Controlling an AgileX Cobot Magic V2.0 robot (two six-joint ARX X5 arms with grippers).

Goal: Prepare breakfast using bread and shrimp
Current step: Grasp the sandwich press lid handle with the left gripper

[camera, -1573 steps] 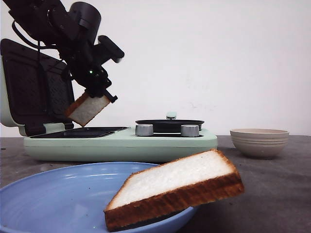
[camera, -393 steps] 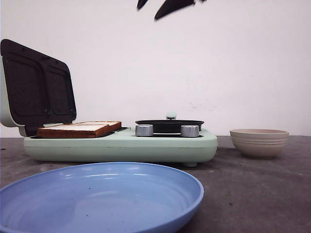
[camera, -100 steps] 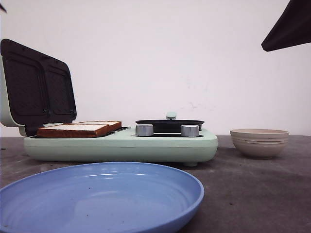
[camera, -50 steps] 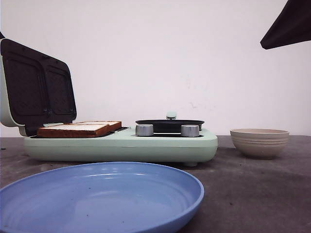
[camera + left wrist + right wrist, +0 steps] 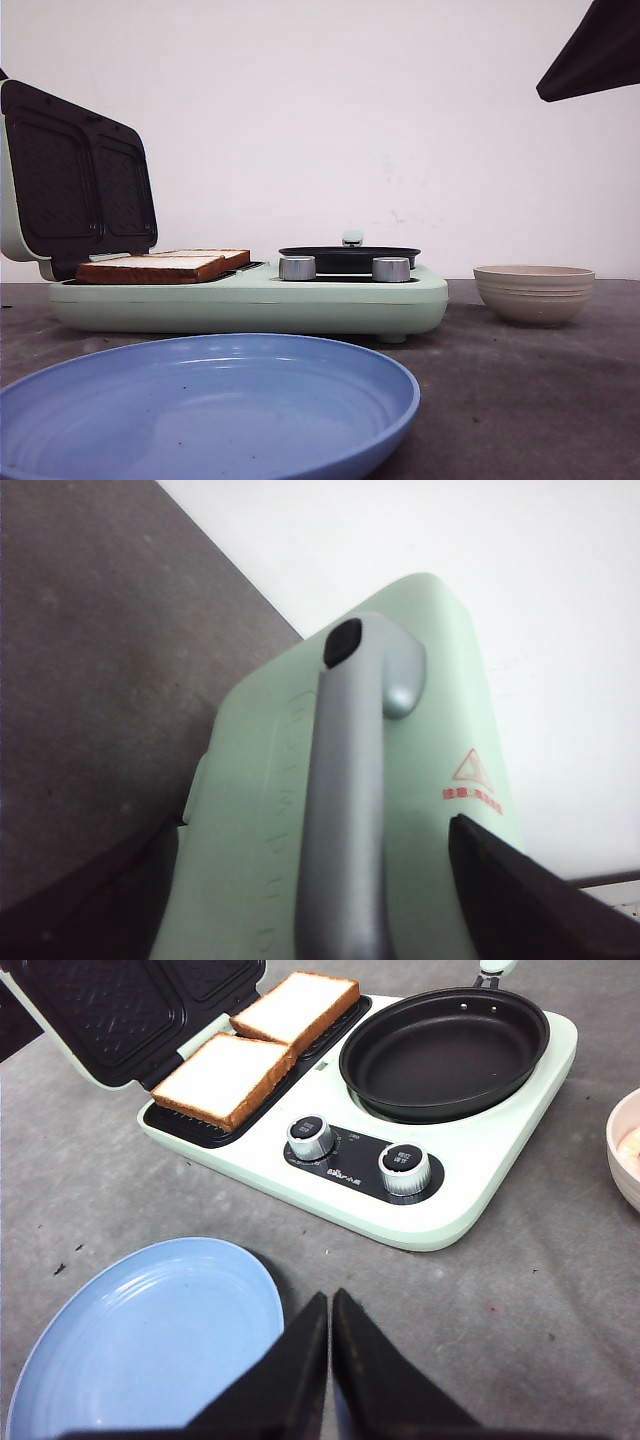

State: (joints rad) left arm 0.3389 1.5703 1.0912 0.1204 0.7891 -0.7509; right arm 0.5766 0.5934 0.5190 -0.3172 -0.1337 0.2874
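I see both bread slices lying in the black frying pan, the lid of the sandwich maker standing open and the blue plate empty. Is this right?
Not quite. In the right wrist view the two bread slices lie side by side on the grill plate of the sandwich maker, under its open lid, not in the black frying pan, which is empty. The blue plate is indeed empty.

Front view: dark tip of right end effector cut by top right corner, the rest out of frame. Blue plate (image 5: 200, 400) cut by bottom and left edges. Open lid (image 5: 75, 175) of green appliance cut by left edge.

Left wrist view: lid with grey handle (image 5: 345, 810) cut by bottom edge; left end effector fingers (image 5: 520, 900) only dark blurred corners; red label too small to read.

Right wrist view: bowl (image 5: 625, 1155) cut by right edge, content unclear.
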